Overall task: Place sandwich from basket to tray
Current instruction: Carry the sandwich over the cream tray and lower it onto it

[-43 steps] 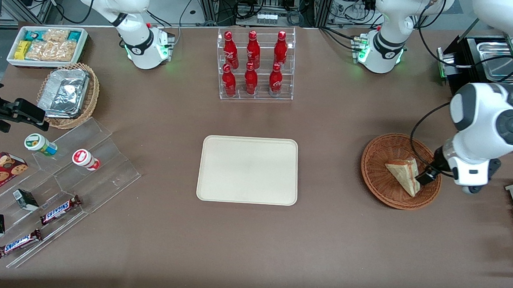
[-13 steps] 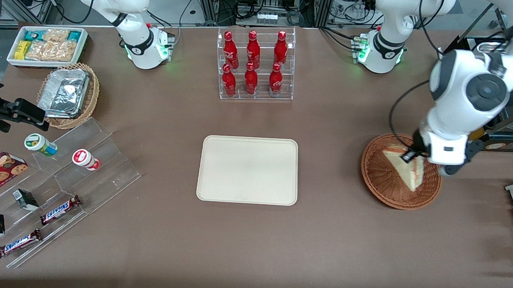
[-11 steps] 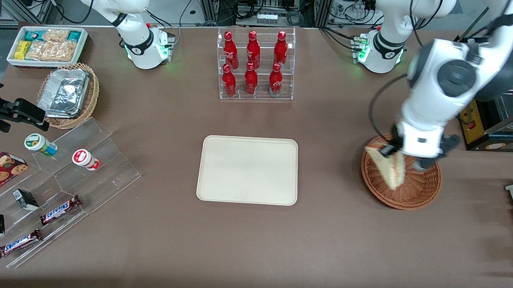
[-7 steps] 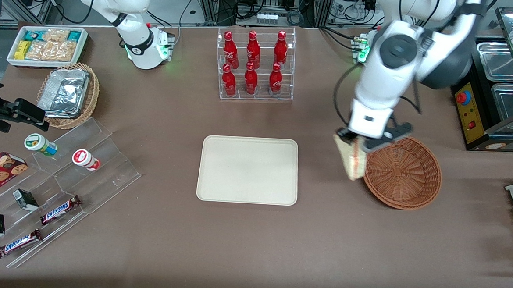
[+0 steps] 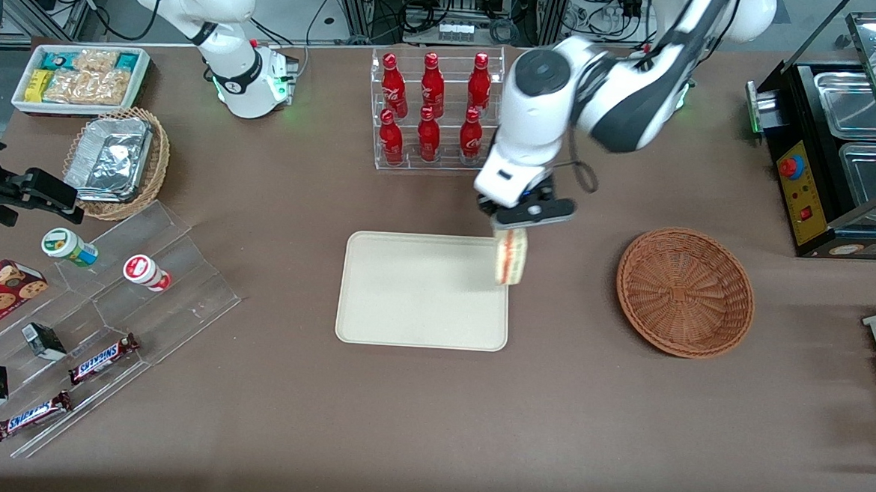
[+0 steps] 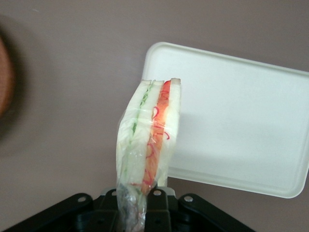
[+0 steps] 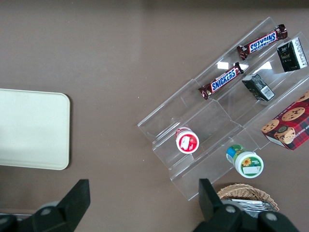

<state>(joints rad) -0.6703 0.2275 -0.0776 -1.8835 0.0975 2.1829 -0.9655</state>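
So the claw [image 5: 518, 219] has just carried the sandwich [image 5: 511, 256] out of the basket [image 5: 684, 292], clamped on its narrow end, and now it's hanging over the tray [image 5: 406, 289] edge. Basically just moving left, I'd say. Soft plastic-wrapped wedge, woven wicker bowl now empty, smooth cream tray on the brown tabletop [image 5: 428, 425].

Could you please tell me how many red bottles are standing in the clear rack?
6: red bottles stand in the clear rack, three on the upper row, three on the lower. The arm may hide others. The claw holds the sandwich at the tray edge.
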